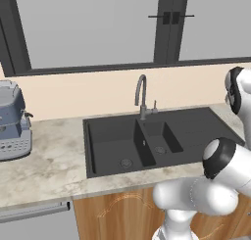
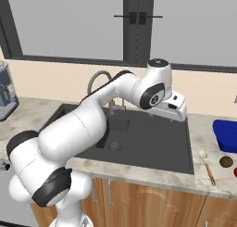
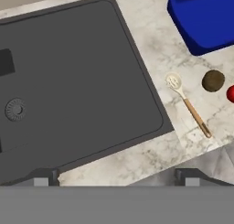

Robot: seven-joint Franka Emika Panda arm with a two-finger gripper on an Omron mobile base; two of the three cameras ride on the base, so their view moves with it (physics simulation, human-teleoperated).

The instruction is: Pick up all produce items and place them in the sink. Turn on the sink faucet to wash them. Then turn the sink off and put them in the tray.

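Note:
The black double-basin sink [image 1: 162, 131] lies in the counter, with the grey gooseneck sink faucet [image 1: 141, 94] behind it. Right of the sink, on the marble counter, a dull brown produce item [image 3: 213, 80] and a bright red one [image 3: 231, 93] rest near each other; the brown one [image 2: 226, 161] and the red one [image 2: 235, 172] sit at the frame's right edge. A blue tray [image 2: 226, 135] stands behind them. My gripper [image 2: 178, 114] hovers over the sink's right part, left of the produce. Its fingertips [image 3: 43, 177] stand wide apart, open with nothing between them.
A slotted spoon with a wooden handle [image 3: 187, 104] lies between the sink's edge and the produce. A grey coffee machine [image 1: 12, 119] stands on the counter at the far left. A window runs along the back wall, and cabinets sit below the counter.

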